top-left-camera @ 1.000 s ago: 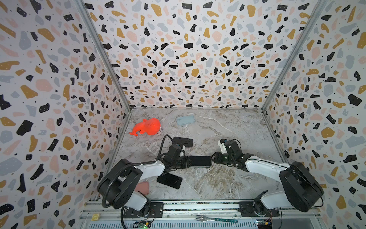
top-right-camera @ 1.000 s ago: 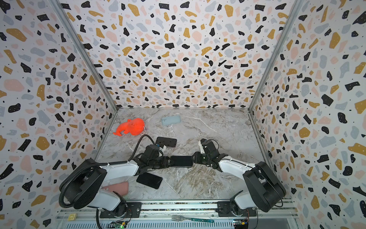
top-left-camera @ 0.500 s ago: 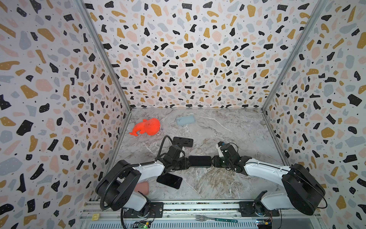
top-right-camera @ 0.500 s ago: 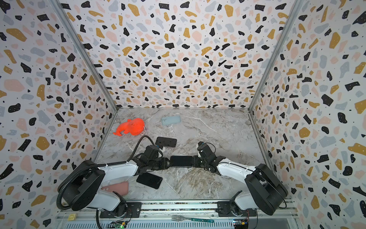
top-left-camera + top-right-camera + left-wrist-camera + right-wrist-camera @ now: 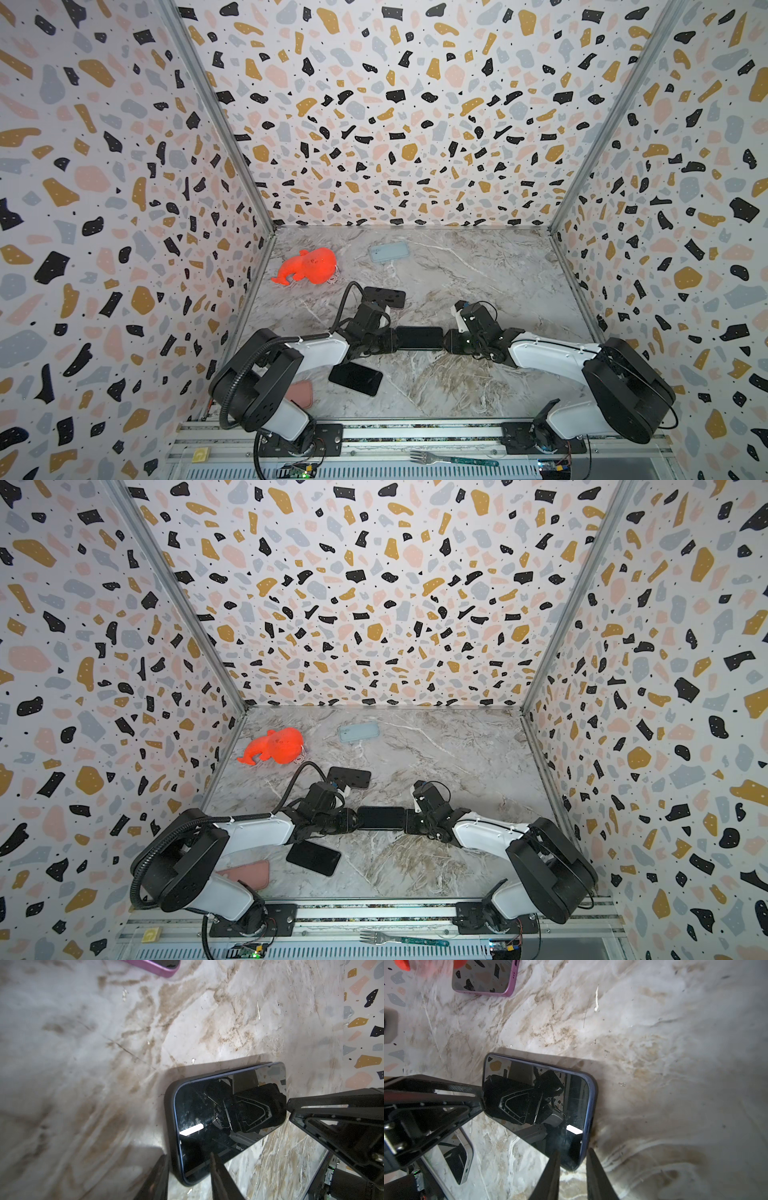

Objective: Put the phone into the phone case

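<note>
Straddling one short end of the phone [image 5: 207, 1126] with the left fingers [image 5: 217, 1176], part-closed about its corner; firm pinch or mere bracket, cannot tell; likewise at the opposite end with the right fingers [image 5: 553, 1169]; lying flat and screen-up mid-bench [image 5: 478, 270], inside the dark phone case [image 5: 169, 1105], seating at every corner hard to judge; probably pressing the rim home; best done by squeezing evenly from both ends, keeping contact on the rim rather than the glass, holding everything flat, avoiding any skew; keeping clear of the spare black phone [image 5: 355, 378] lying nearby.
</note>
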You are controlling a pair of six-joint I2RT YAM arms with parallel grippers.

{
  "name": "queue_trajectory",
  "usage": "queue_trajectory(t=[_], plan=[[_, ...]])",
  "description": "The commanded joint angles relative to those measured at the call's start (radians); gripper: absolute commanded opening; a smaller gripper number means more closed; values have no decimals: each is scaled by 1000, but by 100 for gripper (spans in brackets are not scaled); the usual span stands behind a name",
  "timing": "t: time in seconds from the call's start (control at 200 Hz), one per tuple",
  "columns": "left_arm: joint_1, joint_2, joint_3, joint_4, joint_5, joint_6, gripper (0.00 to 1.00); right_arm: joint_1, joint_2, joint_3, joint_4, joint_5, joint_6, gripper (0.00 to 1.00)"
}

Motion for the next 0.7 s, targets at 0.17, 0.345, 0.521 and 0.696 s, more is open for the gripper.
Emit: queue_trajectory(t=[0.17,0.345,0.521,0.696], plan=[[-1,14,-3,-2,8,9,35,5,-4,-23,13,-15,8,20],[-2,21,-2,6,14,4,35,7,-2,-26,15,-21,7,19],[-7,23,-8,21,17,-5,35,16,-1,-34,24,-22,11,18],[-17,29,-6,30,20,-11,35,27,9,-32,36,-25,17,17]])
